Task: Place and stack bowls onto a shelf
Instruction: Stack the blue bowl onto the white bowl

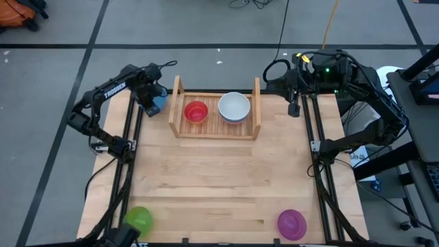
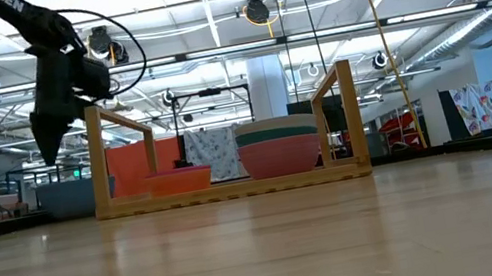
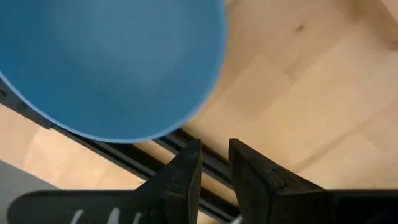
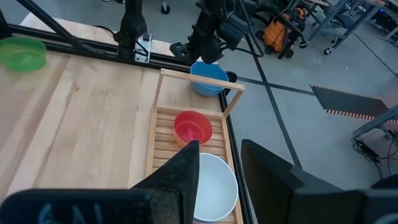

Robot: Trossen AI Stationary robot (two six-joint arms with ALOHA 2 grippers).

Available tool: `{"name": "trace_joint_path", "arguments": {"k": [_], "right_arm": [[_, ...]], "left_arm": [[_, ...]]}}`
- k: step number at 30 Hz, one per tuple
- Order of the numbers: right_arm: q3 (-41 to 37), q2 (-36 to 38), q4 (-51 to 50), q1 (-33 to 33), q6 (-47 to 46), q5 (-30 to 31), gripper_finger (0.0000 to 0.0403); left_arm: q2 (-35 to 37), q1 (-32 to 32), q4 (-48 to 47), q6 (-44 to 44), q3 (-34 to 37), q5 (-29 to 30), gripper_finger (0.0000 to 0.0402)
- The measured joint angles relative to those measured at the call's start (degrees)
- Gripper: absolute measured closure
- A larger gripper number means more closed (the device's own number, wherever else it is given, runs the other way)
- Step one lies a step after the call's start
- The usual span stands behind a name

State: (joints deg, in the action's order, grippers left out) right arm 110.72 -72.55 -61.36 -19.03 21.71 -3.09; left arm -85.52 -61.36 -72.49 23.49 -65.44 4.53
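Note:
The light-wood shelf (image 1: pixel 218 130) stands at the table's far middle. On its slats sit a red bowl (image 1: pixel 196 111) and a white bowl (image 1: pixel 234 107). In the low view the white bowl (image 2: pixel 275 128) tops a stack with a teal and a pink bowl under it. A blue bowl (image 1: pixel 160 104) sits just outside the shelf's left side board. My left gripper (image 3: pixel 215 149) hovers over it with a narrow gap between its fingers, holding nothing. My right gripper (image 4: pixel 219 146) waits, open and empty, at the table's far right. A green bowl (image 1: pixel 139 219) and a purple bowl (image 1: pixel 291 224) rest at the near edge.
Black frame rails (image 1: pixel 130 165) run along the table's left and right edges. The shelf's upright left side board stands between the blue bowl and the slats. Bare tabletop (image 1: pixel 219 178) lies between the shelf and the two near bowls.

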Motion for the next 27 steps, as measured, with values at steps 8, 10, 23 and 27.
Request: {"name": "trace_joint_path", "arguments": {"k": [8, 10, 23, 27], "right_arm": [[0.00, 0.00, 0.31, 0.02, 0.00, 0.00, 0.0291], [0.00, 0.00, 0.31, 0.02, 0.00, 0.00, 0.0291], [0.00, 0.00, 0.37, 0.01, -0.01, 0.00, 0.0291], [0.00, 0.00, 0.99, 0.02, -0.01, 0.00, 0.0291]], "left_arm": [[0.00, -0.88, 7.62, -1.39, 4.06, 1.13, 0.0314], [0.01, -0.85, 8.16, -1.30, 4.47, 1.12, 0.0314], [0.00, -0.58, 8.75, -1.75, 4.97, 0.95, 0.0314], [0.00, -0.36, 6.13, -1.08, 4.97, -1.02, 0.0314]]}}
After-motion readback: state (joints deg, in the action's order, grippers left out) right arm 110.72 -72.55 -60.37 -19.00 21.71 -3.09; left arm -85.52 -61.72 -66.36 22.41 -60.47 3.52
